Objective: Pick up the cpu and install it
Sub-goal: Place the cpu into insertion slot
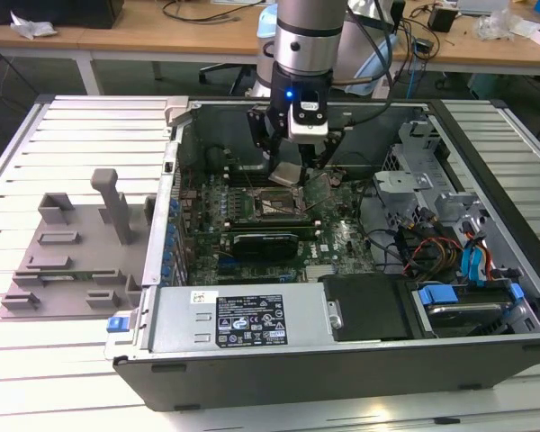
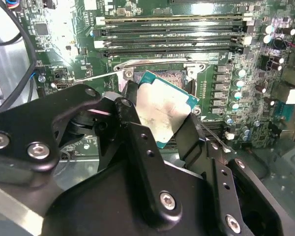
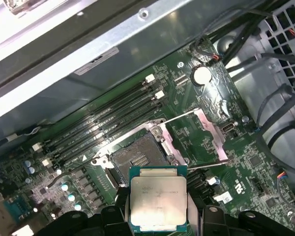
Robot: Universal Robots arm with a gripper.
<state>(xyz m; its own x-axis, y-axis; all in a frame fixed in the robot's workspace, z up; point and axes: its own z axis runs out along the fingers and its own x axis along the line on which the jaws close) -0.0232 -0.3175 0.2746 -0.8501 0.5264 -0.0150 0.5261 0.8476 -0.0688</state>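
Status: your gripper (image 1: 296, 166) is clamped on the cpu (image 1: 286, 174). The fingers (image 2: 136, 129) are closed against two opposite edges of the chip, with the metal top plate facing the wrist cameras.

Where it is: inside the case (image 1: 252, 360), above the board (image 1: 342, 243), held clear of the socket (image 1: 275, 206). Not seated. In the exterior view you see it over the socket's far edge.

In the first wrist view the cpu (image 3: 158, 199) shows nearly square-on, green rim visible along its edges. The socket (image 3: 137, 158) lies just beyond it, fully exposed, contacts bare. In the second wrist view the cpu (image 2: 164, 110) looks turned at an angle to the frame and hides part of the socket (image 2: 163, 78) behind it.

Socket state: the load plate (image 3: 205, 129) is swung open and lies to one side of the frame. A thin wire lever (image 2: 98, 75) sticks out from the frame's side. Memory slots (image 3: 103, 120) run alongside the socket.

Rest of your scene: the arm (image 1: 304, 36) comes down over the back of the case. A grey tray (image 1: 72, 256) sits on the slatted table (image 1: 81, 135) at the exterior view's left, outside the case and well apart from the gripper.
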